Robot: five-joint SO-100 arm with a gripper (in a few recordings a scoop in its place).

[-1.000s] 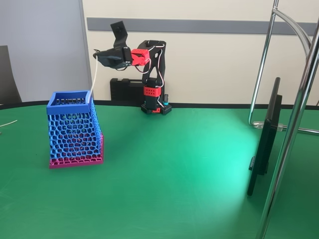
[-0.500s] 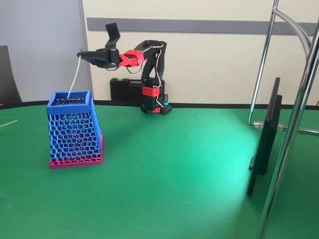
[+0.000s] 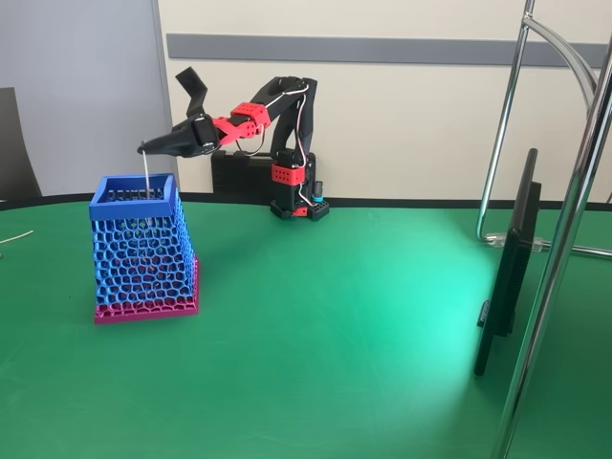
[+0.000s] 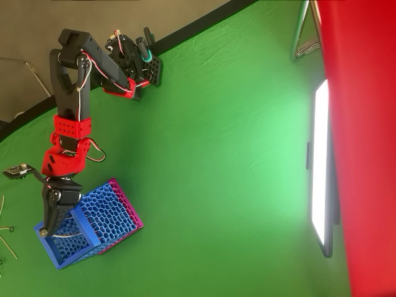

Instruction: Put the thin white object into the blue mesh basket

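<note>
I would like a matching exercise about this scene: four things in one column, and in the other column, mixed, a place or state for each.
Things:
1. white cord
2. basket
3. tool
4. dark flat screen

Places or states:
A. stands upright on the green table, at the left of the fixed view
B. stands on edge at the right of the fixed view
C. hangs down into the basket's open top
D. above the basket's rim, shut on the cord

Pairs: 1-C, 2-A, 3-D, 4-B
</note>
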